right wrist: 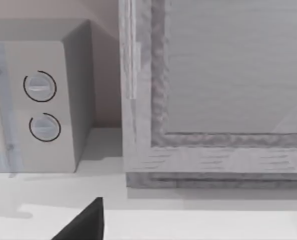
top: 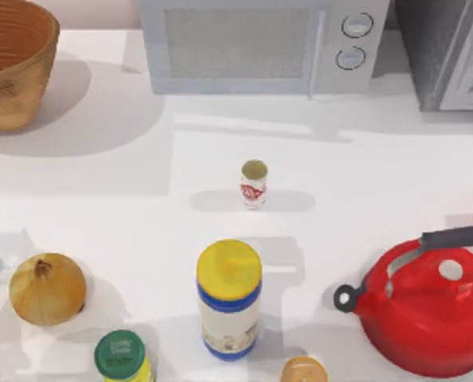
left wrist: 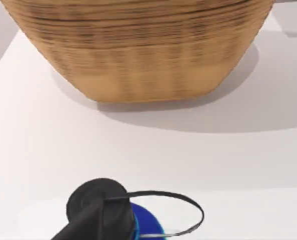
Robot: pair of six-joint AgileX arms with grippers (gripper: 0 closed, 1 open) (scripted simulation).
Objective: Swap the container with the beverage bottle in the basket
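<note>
The beverage bottle [top: 254,184] stands upright mid-table, free for a grasp, well apart from the basket [top: 9,64] at the table's far left corner, whose contents are hidden, and neither AgileX gripper's grip can be told.

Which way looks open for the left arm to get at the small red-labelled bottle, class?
Probably yes, from above or the left. The bottle stands alone mid-table with bare white table around it; the yellow-lidded jar and onion sit nearer the front, apart from it.
</note>
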